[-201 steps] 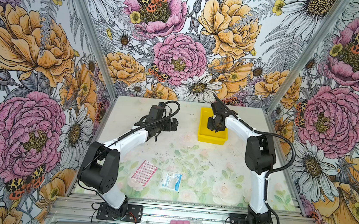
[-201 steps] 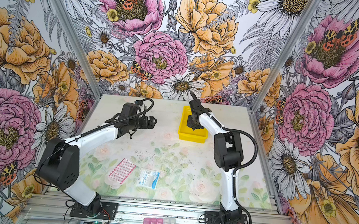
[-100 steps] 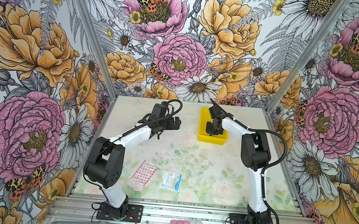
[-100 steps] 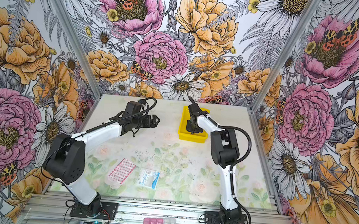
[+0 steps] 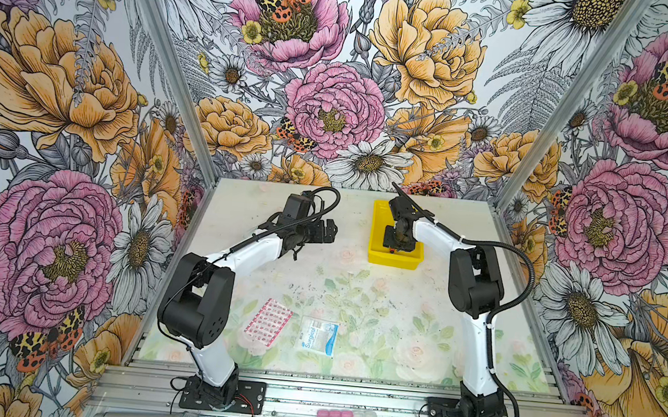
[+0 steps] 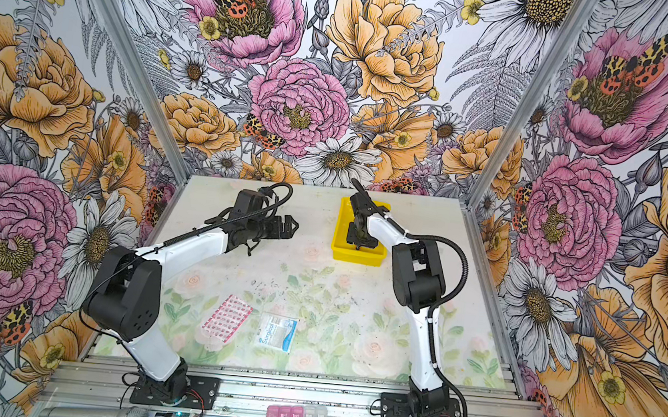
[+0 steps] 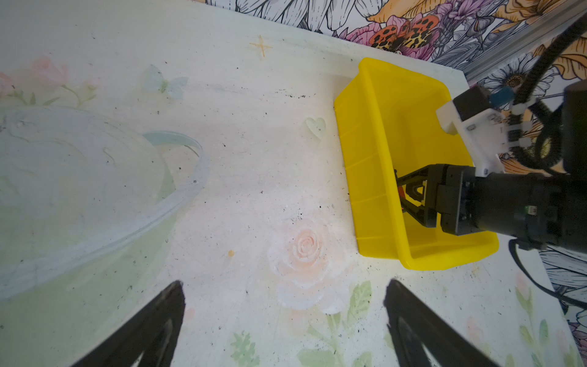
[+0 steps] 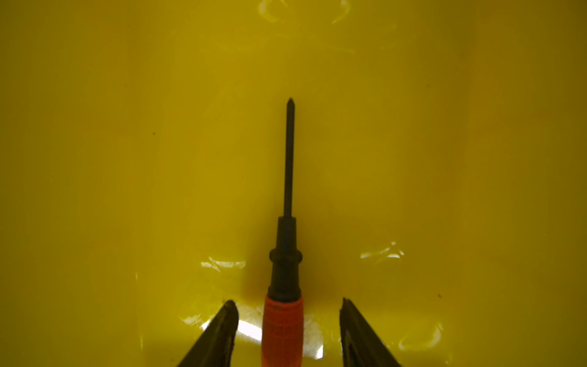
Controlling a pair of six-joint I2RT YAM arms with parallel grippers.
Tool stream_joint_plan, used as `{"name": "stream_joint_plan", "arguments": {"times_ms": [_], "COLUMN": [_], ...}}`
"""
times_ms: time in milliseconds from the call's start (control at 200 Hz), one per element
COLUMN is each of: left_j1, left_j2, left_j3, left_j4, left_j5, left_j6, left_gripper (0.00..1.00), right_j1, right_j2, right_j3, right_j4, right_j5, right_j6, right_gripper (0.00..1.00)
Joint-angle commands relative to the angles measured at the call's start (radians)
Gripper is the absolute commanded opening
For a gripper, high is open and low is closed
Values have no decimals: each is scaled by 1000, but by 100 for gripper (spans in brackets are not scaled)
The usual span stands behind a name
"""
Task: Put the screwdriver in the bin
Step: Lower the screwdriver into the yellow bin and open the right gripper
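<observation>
- In both top views we look from high at the front edge, downward on the whole bench [image 5: 358, 287] and toward the back wall [image 5: 335, 92]; they share nearly all.
- From the left wrist we look slanting over the bench, rather near; the bin [image 7: 365, 165] is shared with the top views.
- From the right wrist we look very near into the bin, along the screwdriver [image 8: 284, 270].

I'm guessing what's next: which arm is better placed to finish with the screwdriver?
Right. The right gripper is inside the bin, jaws apart flanking the screwdriver, so it is likely setting it down there. The left gripper hangs open over the table, apart from the bin.
</observation>
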Motion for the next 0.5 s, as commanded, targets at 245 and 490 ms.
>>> {"name": "stream_joint_plan", "arguments": {"times_ms": [245, 490], "left_j1": [23, 94], "left_j2": [-96, -205], "left_j3": [-41, -135], "left_j4": [-28, -42], "left_j5": [21, 11], "left_j6": [37, 70], "left_gripper": [99, 99], "right_j1": [2, 23], "right_j2": [-170, -315], "right_j3": [-9, -101], "right_j4": [14, 13], "right_j5": [78, 139], "right_j6": [13, 24], "right_gripper": [73, 86]}}
